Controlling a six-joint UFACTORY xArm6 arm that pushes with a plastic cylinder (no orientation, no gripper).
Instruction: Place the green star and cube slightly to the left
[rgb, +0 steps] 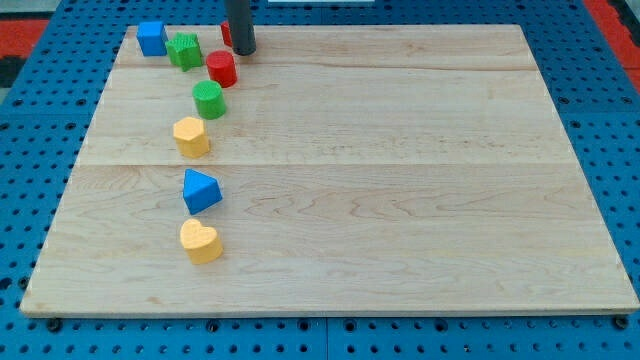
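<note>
Green star (184, 50) touches blue cube (152, 38) near board's (400, 200) top-left edge.

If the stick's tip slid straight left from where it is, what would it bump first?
Probably a red block. My tip sits near the view's top, right of it, with the blue cube farther left. A red block hides partly behind the rod, so depth is uncertain.

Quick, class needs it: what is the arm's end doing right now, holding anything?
No claw: my tip holds nothing, at the view's top, right of the green star and blue cube.
</note>
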